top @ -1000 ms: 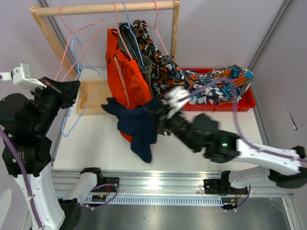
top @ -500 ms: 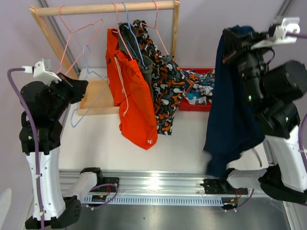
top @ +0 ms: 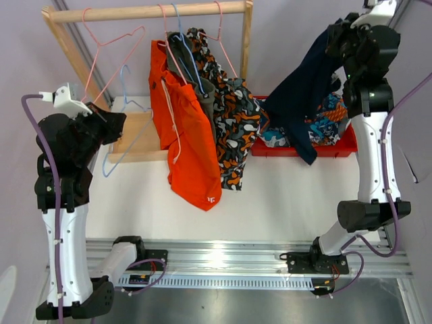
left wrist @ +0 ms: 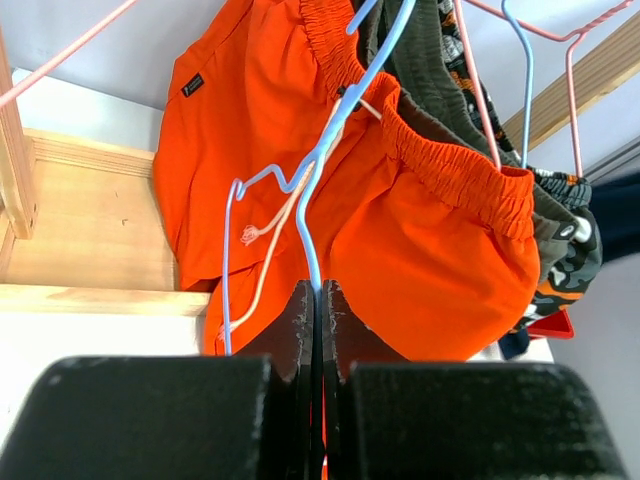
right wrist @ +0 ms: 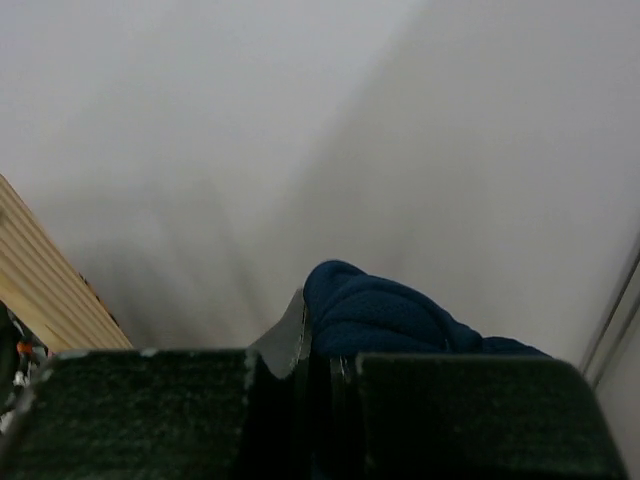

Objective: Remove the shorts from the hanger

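Observation:
My right gripper [top: 337,38] is raised high at the back right and shut on the navy shorts [top: 304,94], which hang down over the red tray [top: 345,146]. The navy fabric [right wrist: 395,318] bulges out of my right gripper [right wrist: 322,335] in the right wrist view. My left gripper [top: 113,126] is shut on the bare blue hanger [top: 123,111], its wire [left wrist: 322,190] pinched in my left gripper [left wrist: 318,300]. The bright orange shorts [top: 185,128], olive shorts [top: 204,88] and blotch-print shorts [top: 233,115] hang on the rack. The teal print shorts [top: 332,108] lie in the tray.
The wooden rack has a top rail [top: 135,12], a right post [top: 247,40] and a wooden base [top: 135,138] at the back left. An empty pink hanger hangs on the rail's left part. The orange shorts [left wrist: 420,230] fill the left wrist view.
My right arm swung the navy shorts from the front right up and back, so they now hang over the red tray. The left gripper kept its hold on the blue hanger.

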### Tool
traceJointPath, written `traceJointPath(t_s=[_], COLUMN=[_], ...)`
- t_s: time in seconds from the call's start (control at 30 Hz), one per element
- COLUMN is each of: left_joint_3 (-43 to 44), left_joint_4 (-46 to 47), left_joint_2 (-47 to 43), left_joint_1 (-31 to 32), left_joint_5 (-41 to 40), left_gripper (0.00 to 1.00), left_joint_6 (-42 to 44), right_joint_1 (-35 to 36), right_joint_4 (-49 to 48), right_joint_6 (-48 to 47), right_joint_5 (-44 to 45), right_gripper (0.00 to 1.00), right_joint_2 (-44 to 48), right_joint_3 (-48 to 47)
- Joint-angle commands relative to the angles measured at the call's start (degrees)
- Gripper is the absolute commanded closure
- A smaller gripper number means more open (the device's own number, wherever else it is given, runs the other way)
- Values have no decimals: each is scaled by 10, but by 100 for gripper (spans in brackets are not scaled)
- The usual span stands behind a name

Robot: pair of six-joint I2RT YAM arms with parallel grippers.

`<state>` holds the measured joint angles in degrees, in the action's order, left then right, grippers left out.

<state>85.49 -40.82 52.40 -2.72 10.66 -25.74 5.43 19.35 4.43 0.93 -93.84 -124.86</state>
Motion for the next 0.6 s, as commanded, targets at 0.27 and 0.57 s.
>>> traceJointPath(t_s=[0.27, 0.57], left_joint_3=[12, 156], left_joint_4=[69, 73], left_joint_2=[42, 161], left_joint_1=[3, 3], left_joint_5=[-9, -20], left_gripper=[100, 100], left_joint_6=[10, 17], right_joint_1=[-20, 3], right_joint_4=[-261, -259], right_joint_6=[167, 196], right_joint_5=[-91, -122], right_gripper=[51, 1], right_joint_2=[83, 165], right_joint_3=[482, 697])
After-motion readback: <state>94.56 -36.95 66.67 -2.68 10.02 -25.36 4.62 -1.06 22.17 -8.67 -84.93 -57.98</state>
